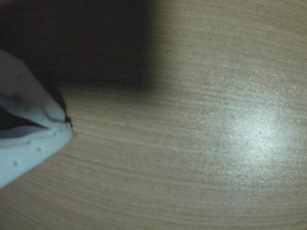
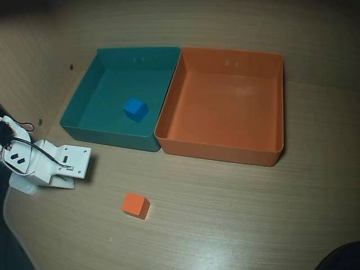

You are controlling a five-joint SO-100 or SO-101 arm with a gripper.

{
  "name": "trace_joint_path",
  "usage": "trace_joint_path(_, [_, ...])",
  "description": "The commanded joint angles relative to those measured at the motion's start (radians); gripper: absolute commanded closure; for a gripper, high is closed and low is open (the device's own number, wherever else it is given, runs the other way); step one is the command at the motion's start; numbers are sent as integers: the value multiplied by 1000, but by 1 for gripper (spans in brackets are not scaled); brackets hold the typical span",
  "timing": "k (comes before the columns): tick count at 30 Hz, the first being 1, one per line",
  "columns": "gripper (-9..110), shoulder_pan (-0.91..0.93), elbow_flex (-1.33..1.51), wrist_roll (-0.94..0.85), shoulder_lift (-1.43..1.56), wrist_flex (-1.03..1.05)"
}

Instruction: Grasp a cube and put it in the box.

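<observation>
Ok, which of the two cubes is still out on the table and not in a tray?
The orange cube. It sits on the bare wooden table in front of the trays, while the blue cube lies inside the teal tray.

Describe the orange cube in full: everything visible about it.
The orange cube is small, plain and matte, with its top face lighter than the shaded side that faces the lower edge of the overhead view. It sits flat on the wooden table, slightly turned, casting a short shadow to its right. Nothing touches it: the gripper lies apart at upper left, and the orange box stands beyond it. The wrist view does not show it.
</observation>
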Motion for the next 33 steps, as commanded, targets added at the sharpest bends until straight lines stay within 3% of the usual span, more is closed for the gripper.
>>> trace_joint_path(1, [107,3,57,2,2,23])
trace_joint_path(18, [107,-8,-405,5,-86,26])
trace_joint_path(33, [107,-8,-962,-12,-761,11])
